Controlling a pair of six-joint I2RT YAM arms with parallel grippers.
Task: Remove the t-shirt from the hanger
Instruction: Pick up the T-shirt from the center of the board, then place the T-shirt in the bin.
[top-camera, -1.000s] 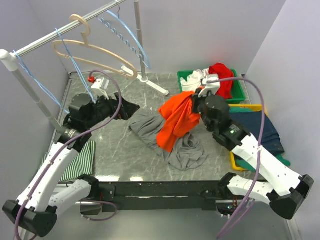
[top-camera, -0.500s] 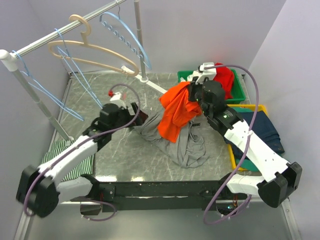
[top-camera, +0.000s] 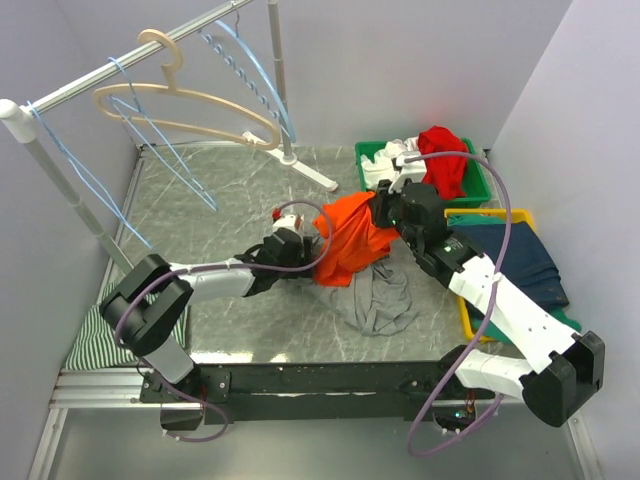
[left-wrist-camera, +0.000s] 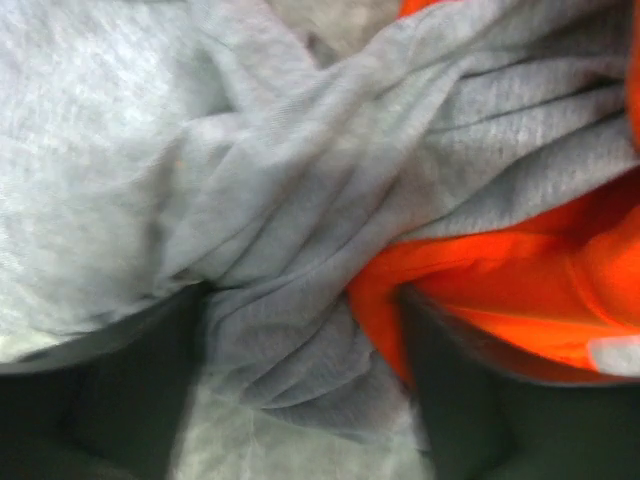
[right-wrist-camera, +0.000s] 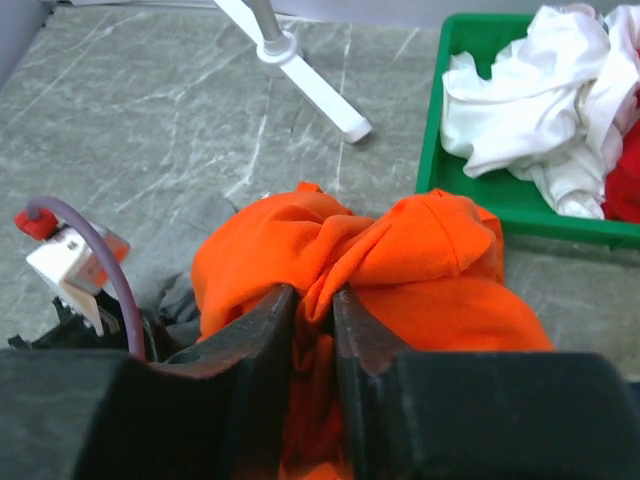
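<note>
So the bright orange cotton t-shirt (top-camera: 350, 235) is already off the hanger. The beige wooden hanger (top-camera: 190, 105) hangs bare on the metal rail (top-camera: 130, 60) over the far left corner of the bench (top-camera: 200, 190).

A moment ago the shirt was held up near the green plastic bin (top-camera: 480, 192) at the far right corner. Now it's hanging around the middle of the bench, over a crumpled grey jersey garment (top-camera: 378, 300).

The right fingers (right-wrist-camera: 312, 310) are nearly together, with a fold of orange cloth pinched between them. I'd guess that grip is about to go, though the shirt is still hanging from it.

The other change is that the left arm swung in from the left edge and now lies low across the bench. The left fingers (left-wrist-camera: 300, 310) are wide apart, straddling grey folds right where they meet the orange, and holding nothing.

To me the removal itself is done, and what's left is letting go on the right and gripping the cloth on the left without tangling the two garments.
</note>
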